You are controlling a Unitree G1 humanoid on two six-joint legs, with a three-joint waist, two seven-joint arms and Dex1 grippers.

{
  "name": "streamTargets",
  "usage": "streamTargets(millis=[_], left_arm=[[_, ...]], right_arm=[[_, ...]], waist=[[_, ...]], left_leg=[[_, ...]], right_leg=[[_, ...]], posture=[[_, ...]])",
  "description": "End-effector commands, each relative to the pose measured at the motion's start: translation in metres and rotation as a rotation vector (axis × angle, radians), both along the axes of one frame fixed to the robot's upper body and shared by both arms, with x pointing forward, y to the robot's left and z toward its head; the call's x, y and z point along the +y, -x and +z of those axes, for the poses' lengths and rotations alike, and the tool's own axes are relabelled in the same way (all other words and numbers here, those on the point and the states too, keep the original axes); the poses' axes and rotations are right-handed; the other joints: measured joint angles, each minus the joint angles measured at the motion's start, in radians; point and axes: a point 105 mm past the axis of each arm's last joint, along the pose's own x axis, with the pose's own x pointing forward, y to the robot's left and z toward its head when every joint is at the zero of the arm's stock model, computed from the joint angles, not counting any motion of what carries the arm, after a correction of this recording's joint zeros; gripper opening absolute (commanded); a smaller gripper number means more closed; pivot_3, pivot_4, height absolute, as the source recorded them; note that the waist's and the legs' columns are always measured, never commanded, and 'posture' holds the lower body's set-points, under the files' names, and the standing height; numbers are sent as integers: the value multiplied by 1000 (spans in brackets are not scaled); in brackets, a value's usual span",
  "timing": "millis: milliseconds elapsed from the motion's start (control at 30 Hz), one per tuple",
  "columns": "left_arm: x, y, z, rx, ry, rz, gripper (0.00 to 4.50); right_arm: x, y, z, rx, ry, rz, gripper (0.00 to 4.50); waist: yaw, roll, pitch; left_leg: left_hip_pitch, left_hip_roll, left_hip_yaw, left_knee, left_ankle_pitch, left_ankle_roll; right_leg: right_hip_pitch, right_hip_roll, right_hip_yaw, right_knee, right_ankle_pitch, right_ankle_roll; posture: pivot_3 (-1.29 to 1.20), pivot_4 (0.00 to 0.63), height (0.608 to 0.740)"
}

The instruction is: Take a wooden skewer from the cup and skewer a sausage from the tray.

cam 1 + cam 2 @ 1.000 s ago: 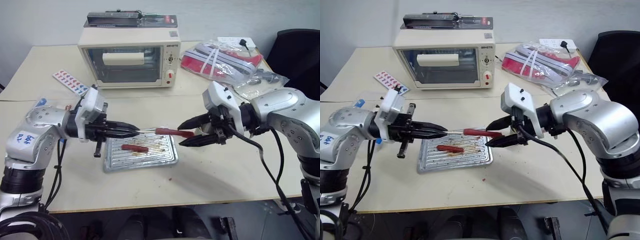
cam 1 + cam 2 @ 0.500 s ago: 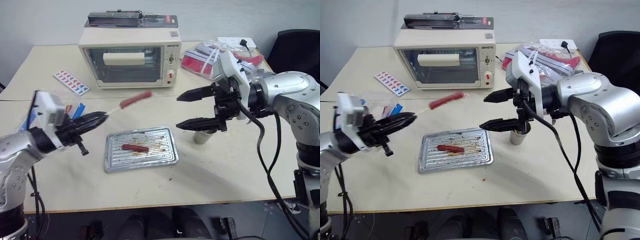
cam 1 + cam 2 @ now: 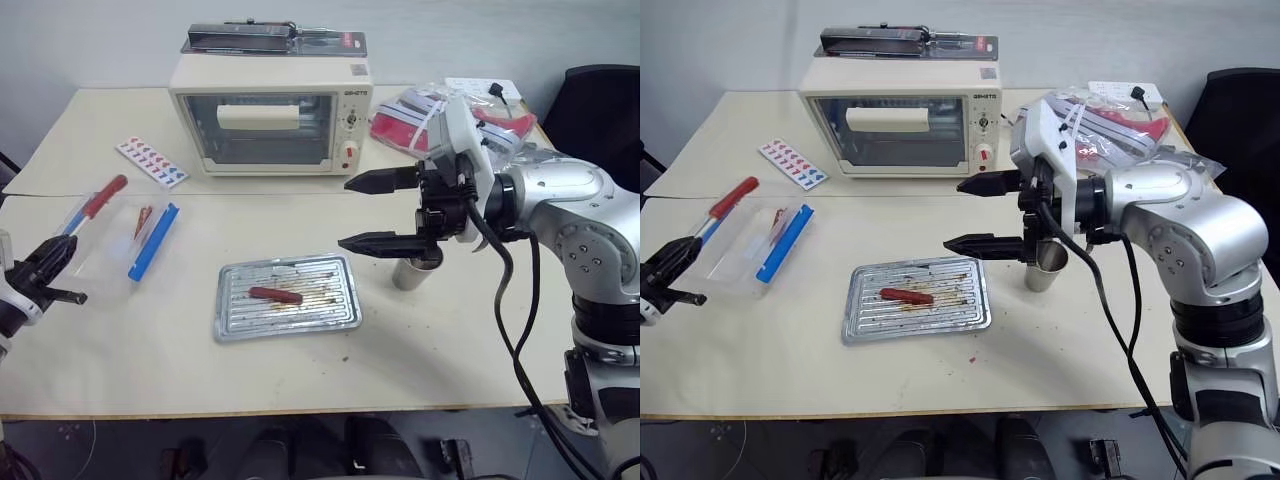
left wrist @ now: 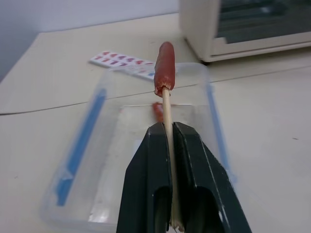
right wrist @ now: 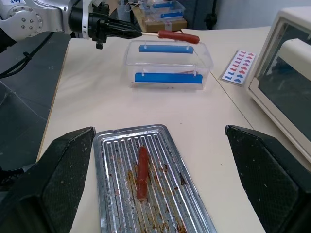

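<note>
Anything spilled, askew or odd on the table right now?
Nothing serious: brown grease stains streak the ridged silver metal tray, and small dark crumbs dot the beige table just in front of it.

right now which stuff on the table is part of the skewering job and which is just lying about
Job: wooden skewer with a sausage on it, in the shut left gripper; cup; tray with one sausage.
Lying about: toaster oven, clear plastic box, sticker sheet, bagged items.

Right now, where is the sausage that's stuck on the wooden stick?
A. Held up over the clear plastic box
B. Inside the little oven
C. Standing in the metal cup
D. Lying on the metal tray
A: the left gripper holds the wooden skewer, and its sausage is over the clear plastic box.
</note>
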Motion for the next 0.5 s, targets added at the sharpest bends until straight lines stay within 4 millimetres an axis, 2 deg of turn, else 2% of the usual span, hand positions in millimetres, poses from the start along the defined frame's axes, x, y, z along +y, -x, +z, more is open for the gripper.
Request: streamTargets(millis=[33,67,167,300,367,467,500], left_arm=[[3,-8,0,-3,-13,20,0],[2,-10,-3,7,-12,19,0],[4,-16,-2,5,-5,26,684],[2,-14,12,-39,-1,17,1579],[3,-6,21,-69,23,6,1955],[-1,15,35,-100,51,-40,1955],[-6,29,40,-100,53,-76,1955]], right_arm=[[0,4,10,-64,-23,-4,4483],[0,3,9,-63,-26,-9,4483],[-1,2,9,-60,-30,-18,4500],[-3,1,7,-55,-33,-28,4500],[-5,0,7,-50,-39,-40,4500],[-8,-1,6,-48,-41,-56,4500],[-11,-1,6,-46,-41,-61,4500]], waist=[[0,0,0],[0,0,0],[-2,0,0],[-3,0,0],[-3,0,0],[-7,0,0],[-8,0,0]], left_leg=[[0,0,0,0,0,0],[0,0,0,0,0,0],[0,0,0,0,0,0],[0,0,0,-1,0,0],[0,0,0,-1,0,0],[0,0,0,-1,0,0],[0,1,0,-2,0,0]], right_leg=[[0,0,0,0,0,0],[0,0,0,0,0,0],[0,0,0,0,0,0],[0,0,0,0,0,0],[0,0,0,0,0,0],[0,0,0,0,0,0],[0,0,0,0,0,0]], posture=[[0,150,740],[0,150,740],[0,150,740],[0,150,740],[0,150,740],[0,150,740],[0,150,740]])
